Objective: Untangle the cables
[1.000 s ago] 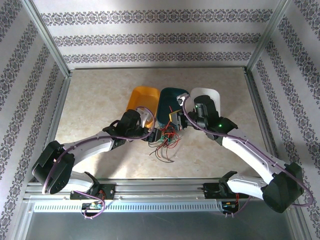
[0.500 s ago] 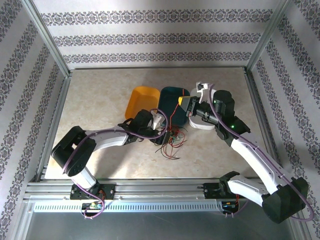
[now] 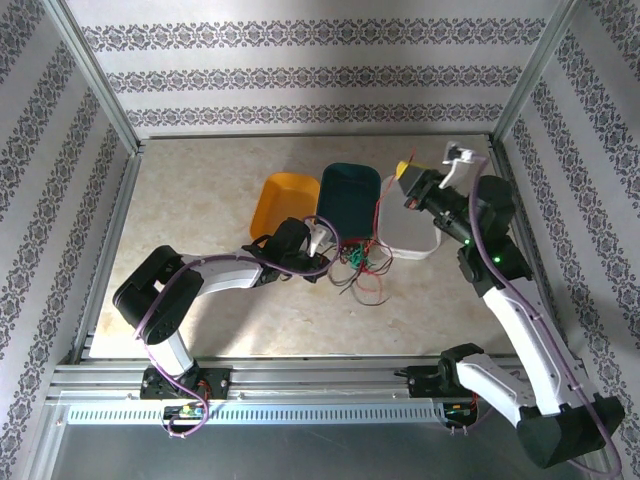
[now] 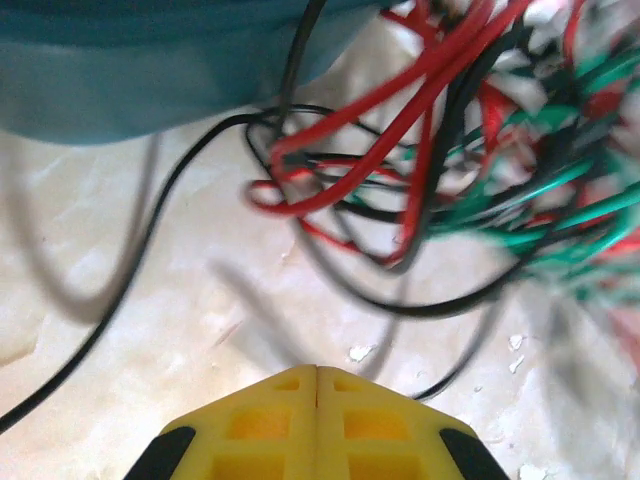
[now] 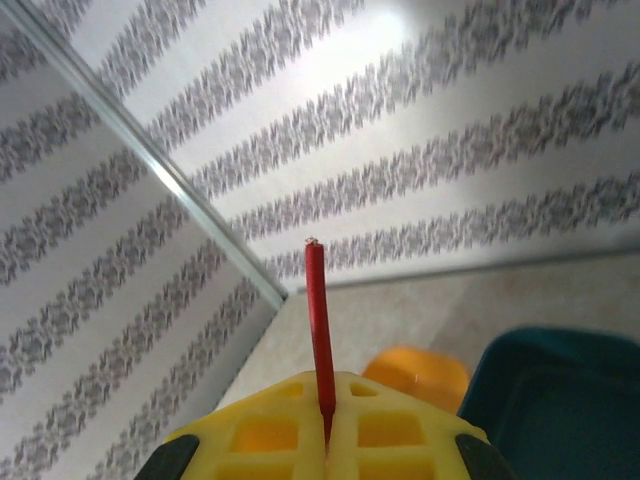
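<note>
Left gripper (image 3: pixel 318 243): low at the near edge of the teal tray (image 3: pixel 350 185). The left wrist view shows its fingers pressed together with nothing seen between them.

Cables (image 3: pixel 360 262): a red, green and black knot on the table just right of that gripper, lying against the teal tray's near rim.

Right gripper (image 3: pixel 405 182): raised above the white tray (image 3: pixel 420 242), clamped on one red cable (image 5: pixel 317 320).

Judgement: separation step, one strand drawn out. The next move calls for setting it down apart from the knot, then a precise pinch on a single strand.
</note>
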You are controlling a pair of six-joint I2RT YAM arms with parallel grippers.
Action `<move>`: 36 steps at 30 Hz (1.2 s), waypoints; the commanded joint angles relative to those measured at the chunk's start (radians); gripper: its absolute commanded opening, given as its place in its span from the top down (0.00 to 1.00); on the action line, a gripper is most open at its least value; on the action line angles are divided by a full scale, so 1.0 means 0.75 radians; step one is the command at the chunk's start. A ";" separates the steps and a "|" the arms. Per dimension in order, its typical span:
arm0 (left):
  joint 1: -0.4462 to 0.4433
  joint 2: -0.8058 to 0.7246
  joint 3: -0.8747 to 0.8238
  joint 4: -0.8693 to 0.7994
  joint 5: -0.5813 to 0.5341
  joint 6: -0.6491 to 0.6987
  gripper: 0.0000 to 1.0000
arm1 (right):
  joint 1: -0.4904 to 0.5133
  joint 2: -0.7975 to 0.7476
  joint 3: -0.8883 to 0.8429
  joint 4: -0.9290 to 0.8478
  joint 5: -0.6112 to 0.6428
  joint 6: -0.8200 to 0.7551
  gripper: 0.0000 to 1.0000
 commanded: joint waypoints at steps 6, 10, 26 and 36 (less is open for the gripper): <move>-0.015 -0.067 -0.045 -0.009 -0.042 0.023 1.00 | -0.071 -0.033 0.203 0.095 -0.060 0.045 1.00; -0.017 -0.120 -0.055 0.001 0.008 0.035 0.99 | -0.069 0.005 0.251 0.109 -0.156 0.081 1.00; -0.192 0.019 0.258 -0.067 0.251 0.292 0.03 | 0.276 0.046 0.185 0.087 -0.141 0.016 1.00; -0.193 0.332 0.419 -0.059 0.298 0.319 0.30 | 0.198 0.010 0.356 0.088 -0.017 -0.019 1.00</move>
